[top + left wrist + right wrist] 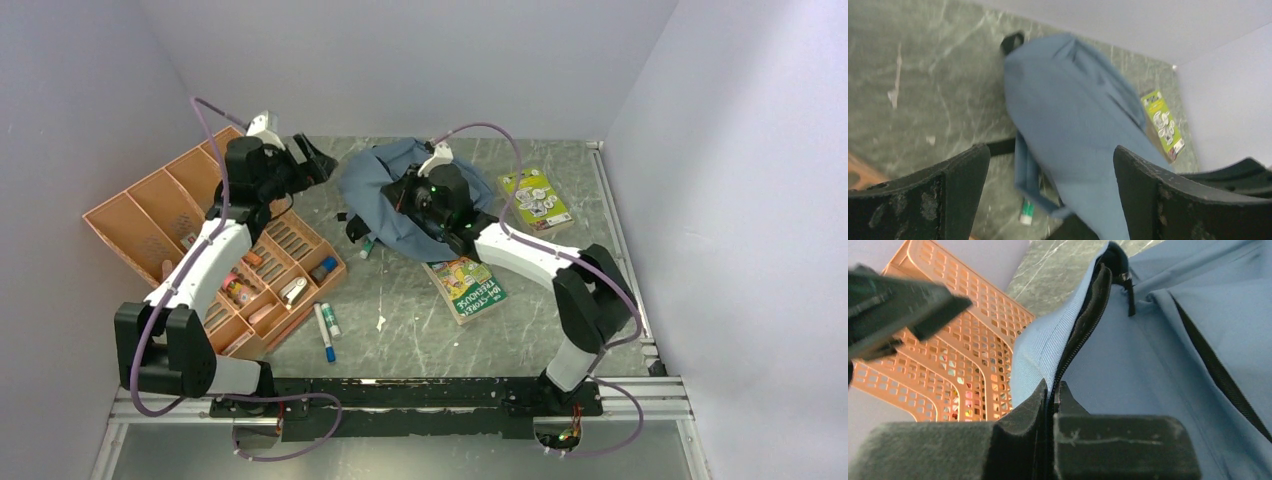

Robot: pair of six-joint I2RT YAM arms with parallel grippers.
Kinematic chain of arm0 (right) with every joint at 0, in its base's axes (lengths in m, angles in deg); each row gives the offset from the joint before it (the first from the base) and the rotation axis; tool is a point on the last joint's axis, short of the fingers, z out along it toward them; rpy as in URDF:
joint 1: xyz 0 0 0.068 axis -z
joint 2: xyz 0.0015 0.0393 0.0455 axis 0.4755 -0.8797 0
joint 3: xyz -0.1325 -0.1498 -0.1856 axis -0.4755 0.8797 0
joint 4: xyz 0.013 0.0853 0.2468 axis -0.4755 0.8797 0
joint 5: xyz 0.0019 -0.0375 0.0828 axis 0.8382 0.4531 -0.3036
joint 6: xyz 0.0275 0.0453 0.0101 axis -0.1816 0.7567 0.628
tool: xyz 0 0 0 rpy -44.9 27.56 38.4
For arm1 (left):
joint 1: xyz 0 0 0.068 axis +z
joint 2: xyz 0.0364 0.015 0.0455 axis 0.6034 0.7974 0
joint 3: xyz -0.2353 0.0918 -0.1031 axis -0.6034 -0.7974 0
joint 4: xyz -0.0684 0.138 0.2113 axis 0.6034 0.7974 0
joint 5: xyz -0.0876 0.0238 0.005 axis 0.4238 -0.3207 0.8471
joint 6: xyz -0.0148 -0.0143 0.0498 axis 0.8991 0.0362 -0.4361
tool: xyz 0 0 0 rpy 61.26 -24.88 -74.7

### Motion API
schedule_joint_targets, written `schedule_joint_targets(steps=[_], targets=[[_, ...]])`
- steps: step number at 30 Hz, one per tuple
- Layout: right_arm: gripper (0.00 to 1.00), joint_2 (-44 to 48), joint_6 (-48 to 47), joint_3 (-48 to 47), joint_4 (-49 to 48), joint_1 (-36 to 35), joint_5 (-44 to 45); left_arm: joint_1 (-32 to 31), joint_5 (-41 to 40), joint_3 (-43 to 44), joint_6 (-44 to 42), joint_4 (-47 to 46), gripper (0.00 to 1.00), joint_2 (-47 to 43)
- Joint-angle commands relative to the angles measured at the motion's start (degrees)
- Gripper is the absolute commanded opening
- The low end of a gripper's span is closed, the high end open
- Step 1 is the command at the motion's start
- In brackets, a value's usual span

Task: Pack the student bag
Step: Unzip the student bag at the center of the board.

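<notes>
The grey-blue student bag (385, 185) lies at the back middle of the table; it also shows in the left wrist view (1073, 125) and the right wrist view (1158, 370). My right gripper (1052, 390) is shut on the bag's black zipper edge (1088, 315) and sits over the bag (440, 200). My left gripper (315, 160) is open and empty, held in the air left of the bag, between it and the tray. Its fingers (960, 170) frame the bag from above.
An orange compartment tray (150, 215) with stationery stands at the left, tilted. Two booklets lie by the bag, a green-yellow (535, 200) one right of it and a green one in front of it. Glue sticks or markers (326, 330) lie in front of the tray. A green-white stick (1026, 212) lies beside the bag.
</notes>
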State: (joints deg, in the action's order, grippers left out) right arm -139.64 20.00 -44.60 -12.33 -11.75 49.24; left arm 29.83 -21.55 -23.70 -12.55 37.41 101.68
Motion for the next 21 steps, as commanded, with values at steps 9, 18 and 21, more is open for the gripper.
schedule_joint_targets(steps=[9, 18, 21], targets=[[0.05, -9.92, 6.25, -6.88, -5.91, 0.32, -3.74, -1.00, 3.50, -10.66, 6.64, -5.34, 0.97, -2.76], [0.08, -8.62, 4.81, -4.03, -8.55, 0.39, -2.88, -2.93, 2.19, -12.14, 5.82, -5.65, 0.97, -0.21], [0.09, -8.22, 4.18, -3.70, -8.56, 0.44, -2.55, -3.44, 2.64, -12.01, 5.81, -6.01, 0.97, 0.58]])
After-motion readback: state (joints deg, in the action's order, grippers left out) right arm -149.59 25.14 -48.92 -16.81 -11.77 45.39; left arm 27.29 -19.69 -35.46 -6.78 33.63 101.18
